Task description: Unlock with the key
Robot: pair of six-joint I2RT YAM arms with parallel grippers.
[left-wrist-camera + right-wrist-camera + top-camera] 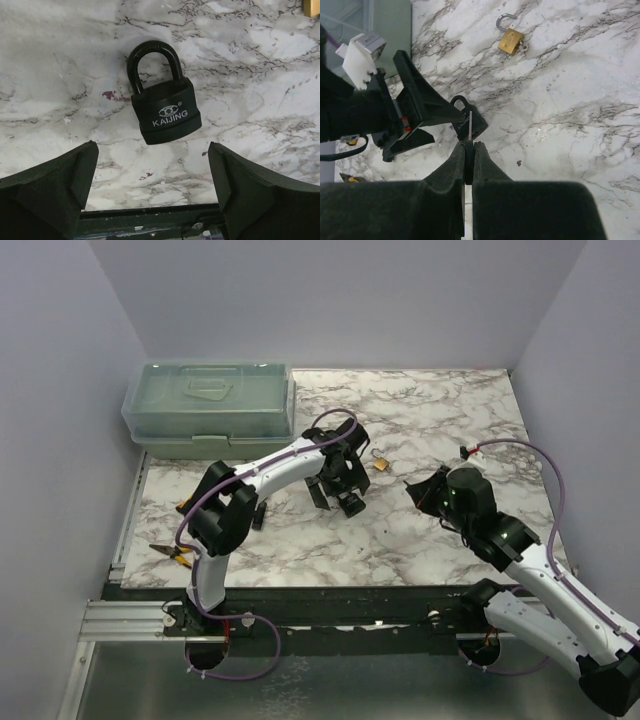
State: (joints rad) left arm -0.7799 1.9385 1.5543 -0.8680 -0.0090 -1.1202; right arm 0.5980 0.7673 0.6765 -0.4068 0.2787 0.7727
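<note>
— Premises?
— Robotics lab, test cell. Left arm and right arm bolted by an aluminium rail at a marble-print table.
— Supporting evidence?
— Plain panels close three sides. Cable runs exposed. Pliers and a plastic box lie at the left.

Marble-patterned table, plain lilac walls

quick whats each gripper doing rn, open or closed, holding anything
left gripper: open, holding nothing, poised over the black padlock
right gripper: closed on the key, blade poking out past the fingertips
</note>
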